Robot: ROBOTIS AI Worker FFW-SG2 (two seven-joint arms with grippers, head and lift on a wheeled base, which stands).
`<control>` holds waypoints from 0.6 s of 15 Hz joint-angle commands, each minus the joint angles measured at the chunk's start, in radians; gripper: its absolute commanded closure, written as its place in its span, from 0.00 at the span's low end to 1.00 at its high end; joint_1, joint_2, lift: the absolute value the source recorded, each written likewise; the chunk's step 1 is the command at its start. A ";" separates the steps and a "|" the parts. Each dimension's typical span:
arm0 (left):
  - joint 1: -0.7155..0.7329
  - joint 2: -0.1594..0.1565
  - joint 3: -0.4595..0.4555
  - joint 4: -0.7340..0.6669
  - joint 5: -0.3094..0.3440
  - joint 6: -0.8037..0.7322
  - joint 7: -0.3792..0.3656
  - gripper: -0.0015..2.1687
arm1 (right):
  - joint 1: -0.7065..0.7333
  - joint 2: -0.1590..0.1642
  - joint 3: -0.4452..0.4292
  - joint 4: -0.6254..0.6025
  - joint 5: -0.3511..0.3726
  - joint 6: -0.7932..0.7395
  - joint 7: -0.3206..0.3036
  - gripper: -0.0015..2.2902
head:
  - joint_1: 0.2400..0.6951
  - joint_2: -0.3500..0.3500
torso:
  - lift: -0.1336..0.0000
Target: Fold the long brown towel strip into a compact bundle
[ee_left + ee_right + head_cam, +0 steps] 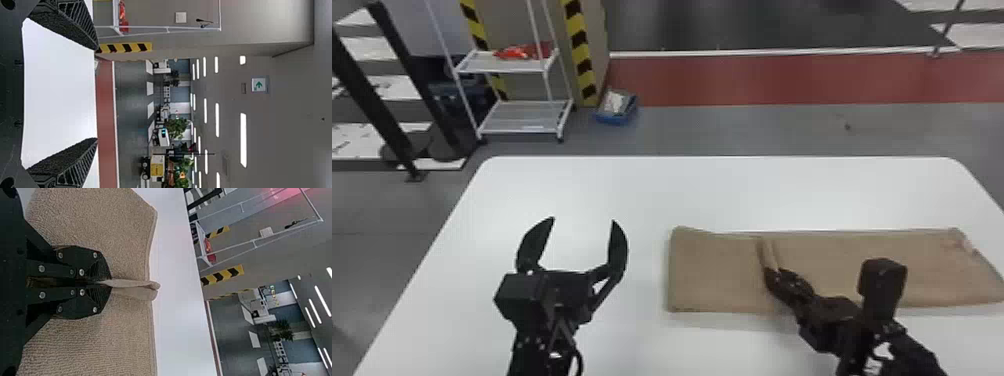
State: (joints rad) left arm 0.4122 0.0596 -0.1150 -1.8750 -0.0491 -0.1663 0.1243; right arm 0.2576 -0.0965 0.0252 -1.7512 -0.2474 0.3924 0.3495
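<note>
R gripper [771,274]: and it's got cloth! Fingers clamped tight on a raised pinch of towel; wrist cam shows the fabric nipped btwn the tips.
Brown towel [714,272]: laid out lengthwise on the R side of the tbl, from approx mid-tbl out toward the R edge.
Ridge [768,250]: stands up across the towel's width, nearer its L end; flat cloth either side.
L gripper [584,220]: over the L part of the tbl, fingers wide apart, nothing btwn 'em, well apart from the towel.
White tbl [582,185]: under the lot, rounded far corners.
Rack [519,117]: beyond the tbl, far L, w/ red stuff [519,51] on the upper shelf.
Blue box [616,117]: on the flr, just beside the striped pillar [582,50].
</note>
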 commanded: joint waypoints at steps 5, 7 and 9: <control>0.008 0.000 0.006 -0.010 0.002 0.000 0.002 0.02 | 0.022 -0.003 -0.021 -0.123 -0.018 -0.007 0.006 0.70 | 1.00 0.58 | 0.19; 0.022 0.002 0.017 -0.023 0.003 -0.012 0.002 0.02 | 0.042 -0.008 -0.096 -0.221 -0.041 0.058 0.025 0.70 | 1.00 0.58 | 0.19; 0.033 0.002 0.026 -0.032 0.003 -0.028 0.005 0.02 | 0.055 -0.011 -0.261 -0.272 -0.092 0.141 0.062 0.70 | 1.00 0.55 | 0.19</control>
State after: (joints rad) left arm 0.4376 0.0613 -0.0954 -1.9016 -0.0464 -0.1810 0.1272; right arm 0.3043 -0.1054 -0.1287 -1.9916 -0.3088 0.4842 0.4005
